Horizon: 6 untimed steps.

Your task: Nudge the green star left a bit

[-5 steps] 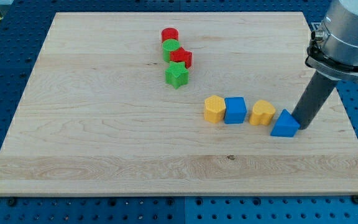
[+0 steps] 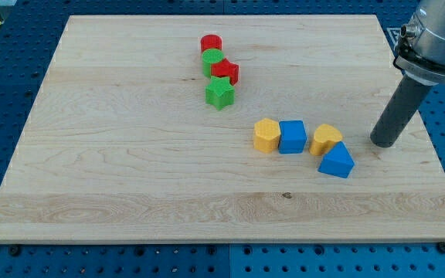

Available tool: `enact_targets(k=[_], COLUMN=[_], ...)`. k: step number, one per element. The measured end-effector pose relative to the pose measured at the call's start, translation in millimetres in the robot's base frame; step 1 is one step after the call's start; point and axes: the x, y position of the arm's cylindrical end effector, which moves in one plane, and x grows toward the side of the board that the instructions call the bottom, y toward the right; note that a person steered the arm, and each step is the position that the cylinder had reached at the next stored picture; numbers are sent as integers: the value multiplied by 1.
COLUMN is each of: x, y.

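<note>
The green star (image 2: 219, 93) lies on the wooden board (image 2: 130, 154) above the middle, at the bottom of a short column with a red star-like block (image 2: 225, 72), a green round block (image 2: 212, 59) and a red cylinder (image 2: 211, 43). My tip (image 2: 382, 143) rests on the board far to the right of the star, just right of the blue triangular block (image 2: 337, 161), apart from it.
A row right of the middle holds a yellow hexagon-like block (image 2: 266, 134), a blue cube (image 2: 292, 137) and a yellow heart-like block (image 2: 326, 139). The blue triangular block touches the yellow heart's lower right. The board's right edge is close to my tip.
The blue triangular block has shifted left and turned, now against the yellow heart. My tip has moved slightly right and up, away from it. The green star has not moved.
</note>
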Motion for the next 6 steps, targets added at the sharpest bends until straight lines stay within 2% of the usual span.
enact_targets(k=[2, 3, 4, 6], x=[-9, -40, -61, -56], y=[-9, -15, -53, -212])
